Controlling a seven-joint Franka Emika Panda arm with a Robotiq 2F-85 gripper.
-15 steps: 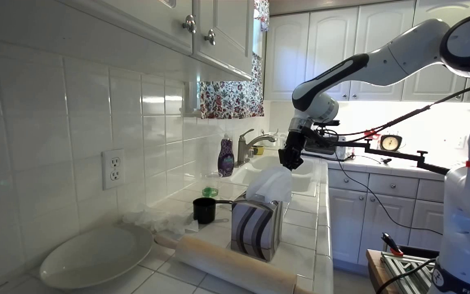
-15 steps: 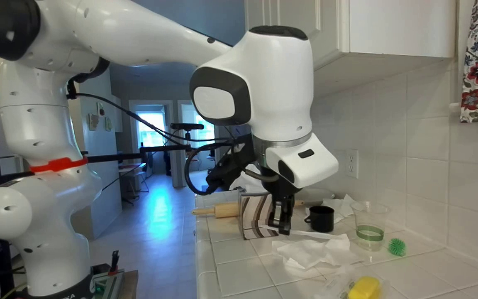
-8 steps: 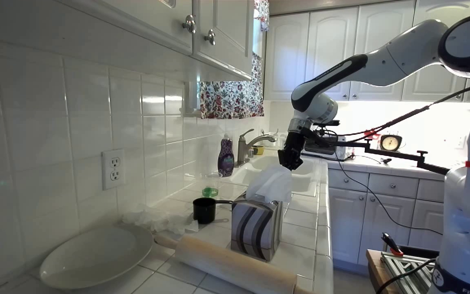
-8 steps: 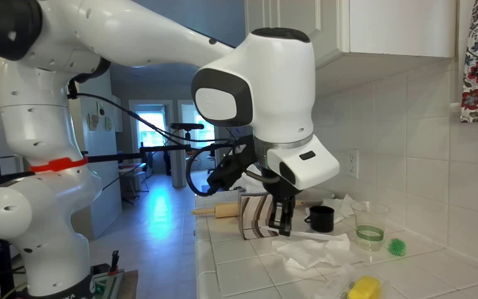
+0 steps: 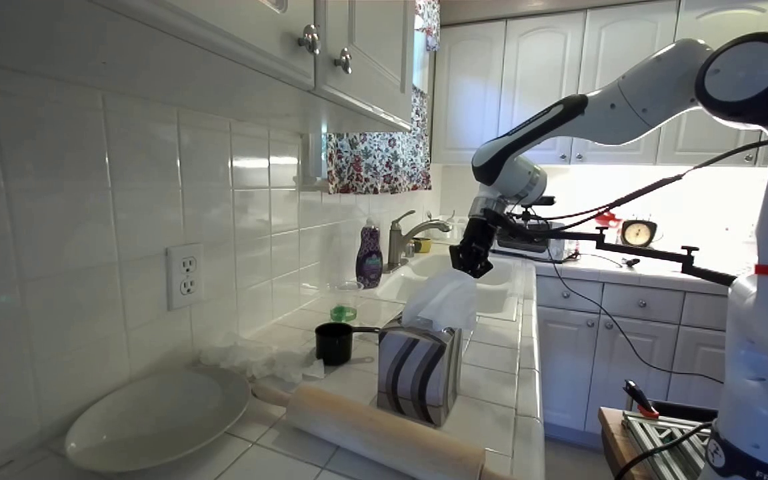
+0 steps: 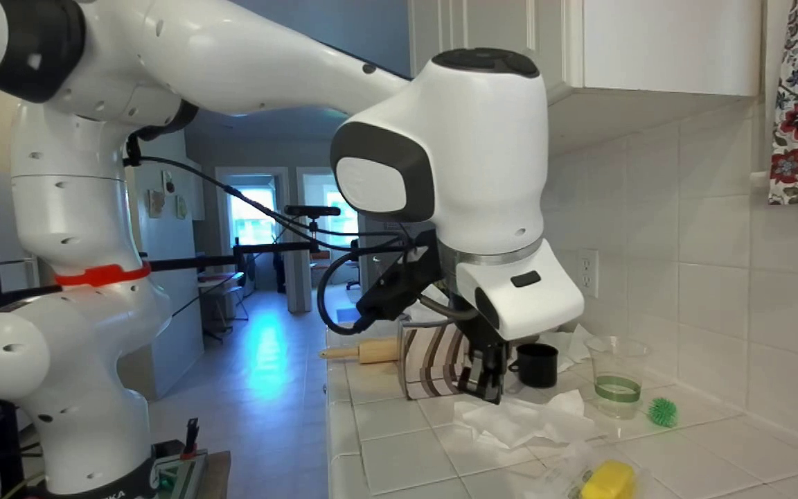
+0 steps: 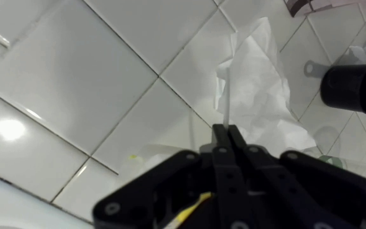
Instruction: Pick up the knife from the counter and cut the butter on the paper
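Note:
In the wrist view my gripper (image 7: 226,128) is shut on a thin white knife (image 7: 227,95), which points away from the fingertips over the left edge of the crumpled white paper (image 7: 259,82). The paper (image 6: 524,419) lies on the white tiled counter (image 6: 406,457). In an exterior view the gripper (image 6: 481,392) is low beside the paper's far left edge; the knife cannot be made out there. The gripper (image 5: 469,267) also shows in an exterior view, behind the tissue box. I cannot make out any butter on the paper.
A striped tissue box (image 6: 433,360) stands close behind the gripper. A black cup (image 6: 537,365), a clear cup (image 6: 617,378), a green spiky ball (image 6: 662,412) and a yellow item (image 6: 609,480) in clear plastic are nearby. A rolling pin (image 5: 384,430) and white dish (image 5: 157,420) lie farther along.
The arm has moved slightly and the gripper has tilted, shifting right and lower in an exterior view. The white strip that stretched across above the paper no longer shows there.

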